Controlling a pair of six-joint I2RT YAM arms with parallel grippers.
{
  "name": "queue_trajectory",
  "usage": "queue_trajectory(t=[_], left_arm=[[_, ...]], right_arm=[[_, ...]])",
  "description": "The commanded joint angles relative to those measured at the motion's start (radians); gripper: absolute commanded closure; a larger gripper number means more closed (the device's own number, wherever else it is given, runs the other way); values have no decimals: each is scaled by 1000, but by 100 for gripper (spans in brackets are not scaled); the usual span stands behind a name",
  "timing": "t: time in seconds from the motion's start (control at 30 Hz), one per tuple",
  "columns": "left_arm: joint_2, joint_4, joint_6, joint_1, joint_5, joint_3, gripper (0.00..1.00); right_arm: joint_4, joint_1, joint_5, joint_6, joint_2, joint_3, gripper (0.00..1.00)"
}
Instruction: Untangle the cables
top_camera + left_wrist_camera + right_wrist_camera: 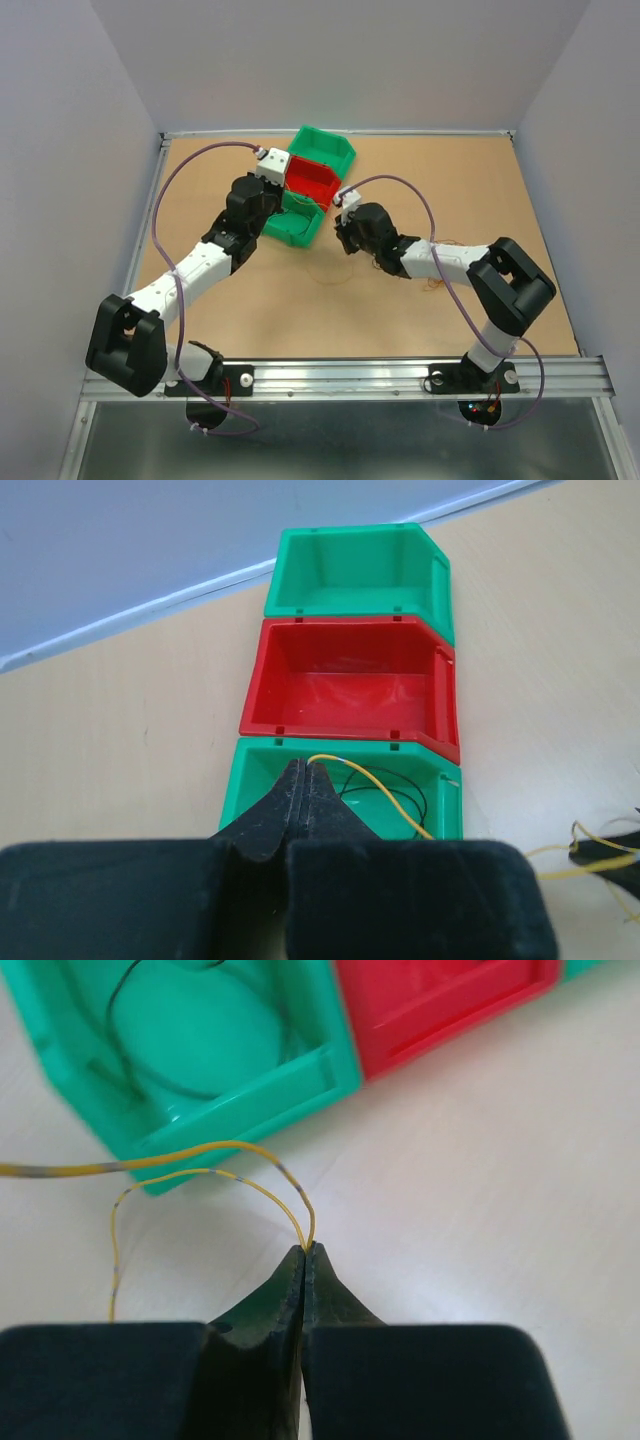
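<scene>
My right claw [305, 1250] pinches a yellow cable [215, 1160]
It loops over the counter [480, 1160] beside the near green bin [250, 1085]; my left claw [303, 770] is clenched above that bin, gripping the cable too

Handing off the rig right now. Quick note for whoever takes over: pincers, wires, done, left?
Left pincer: shut, over the near green bin; a yellow wire arcs from its tip, gripped there.
Right pincer: shut on a yellow wire pinched at its tip, above the table beside that bin.
Wires: a thin black wire lies in the near green bin; the red bin looks empty; more strands lie by the right arm.
Done: black wire binned.
Left: place the pinched wire and sort the remaining strands.
</scene>
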Motion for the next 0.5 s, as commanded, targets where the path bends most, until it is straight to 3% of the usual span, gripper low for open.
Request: queue_trajectory(t=[0.0, 0.13, 0.27, 0.47], left_arm=[[-30, 64, -63, 44, 88, 11, 100], [-24, 101, -67, 54, 88, 36, 100], [28, 60, -89, 98, 96, 177, 100], [153, 109, -118, 170, 137, 339, 100]], right_arm=[[131, -42, -28, 79, -11, 63, 99], [48, -71, 7, 84, 49, 263, 99], [-5, -136, 8, 142, 118, 460, 99], [-7, -153, 152, 111, 216, 710, 99]])
